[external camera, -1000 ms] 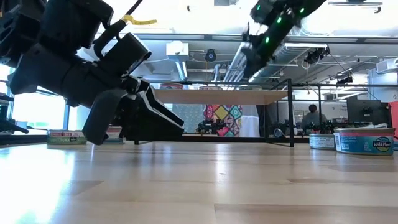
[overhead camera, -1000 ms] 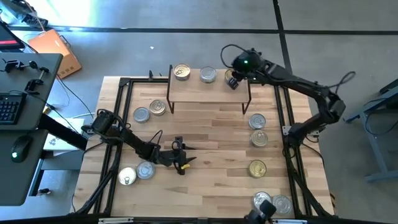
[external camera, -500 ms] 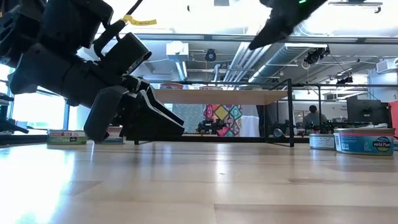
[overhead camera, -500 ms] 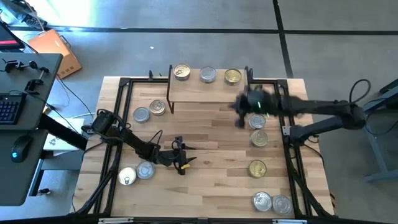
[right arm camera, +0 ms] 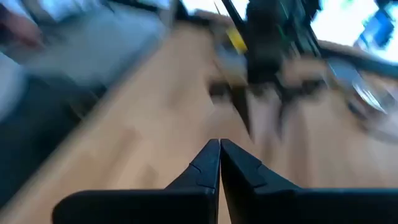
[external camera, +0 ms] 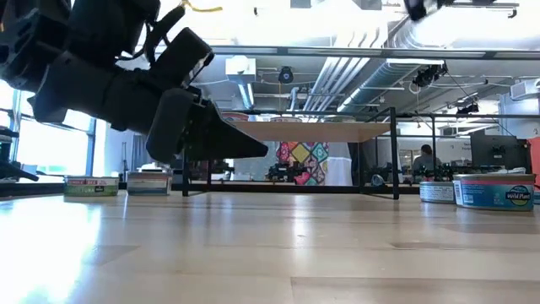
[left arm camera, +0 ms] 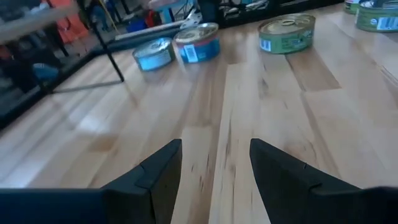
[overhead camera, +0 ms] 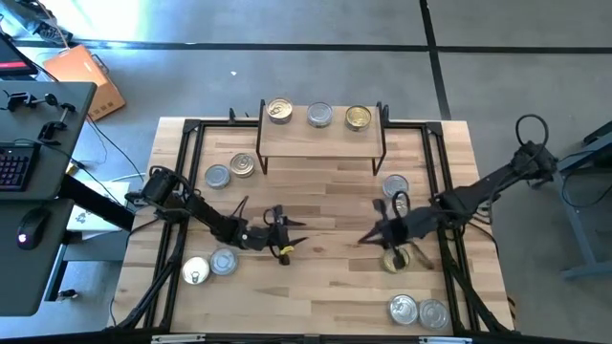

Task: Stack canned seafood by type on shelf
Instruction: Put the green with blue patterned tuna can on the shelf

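— high view: where is the right gripper [overhead camera: 368, 238] sitting?
— hovering mid-table, fingers pinched together, carrying nothing; a gold tin [overhead camera: 395, 259] is lying just right of it, nearer than the left gripper [overhead camera: 295, 245], which is gaping empty. three tins are resting on the far shelf [overhead camera: 320, 139].

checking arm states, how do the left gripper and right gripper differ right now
The left gripper has its jaws apart; the right gripper has its jaws pressed shut. The left gripper hangs over the table's left-centre; the right gripper is right of centre, by a gold-lidded tin. Both are dark, two-fingered and hold nothing.
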{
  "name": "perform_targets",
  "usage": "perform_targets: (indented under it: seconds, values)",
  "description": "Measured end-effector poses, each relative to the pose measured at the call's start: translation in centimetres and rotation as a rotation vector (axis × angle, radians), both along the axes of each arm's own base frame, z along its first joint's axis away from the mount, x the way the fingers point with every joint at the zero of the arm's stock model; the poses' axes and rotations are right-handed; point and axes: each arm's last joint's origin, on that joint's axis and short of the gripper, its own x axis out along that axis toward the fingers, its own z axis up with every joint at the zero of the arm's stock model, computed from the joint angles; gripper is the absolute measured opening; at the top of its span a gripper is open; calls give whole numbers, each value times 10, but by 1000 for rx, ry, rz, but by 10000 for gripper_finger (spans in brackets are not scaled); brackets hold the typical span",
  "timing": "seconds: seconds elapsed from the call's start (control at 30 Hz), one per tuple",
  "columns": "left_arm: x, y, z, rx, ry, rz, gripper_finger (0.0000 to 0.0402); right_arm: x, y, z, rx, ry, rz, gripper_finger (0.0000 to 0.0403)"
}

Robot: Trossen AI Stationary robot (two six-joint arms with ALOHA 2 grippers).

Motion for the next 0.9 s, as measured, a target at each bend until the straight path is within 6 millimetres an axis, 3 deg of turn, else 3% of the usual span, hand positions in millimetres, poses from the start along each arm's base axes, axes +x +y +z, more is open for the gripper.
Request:
perform_targets:
  seconds: [0.13,0.23,0.33,0.43,0.53,0.73,0.9]
  values:
    - [11,-6,10,62,-17,-24,184,-3,11,5,83,-29,59,17]
    - [21,-10,19,90,-45,-43,184,-9,19,4,130,33,79,45]
    - [28,-13,26,101,-63,-63,184,-14,28,17,164,139,74,79]
    - [32,-15,31,117,-76,-78,184,-20,38,31,189,264,2,103]
    - [33,-16,32,119,-80,-79,184,-26,47,32,199,388,-109,111]
    - [32,-16,30,118,-59,-80,184,-36,62,-2,202,664,-368,113]
    - [32,-16,29,120,-53,-81,184,-42,52,-27,-34,782,-631,121]
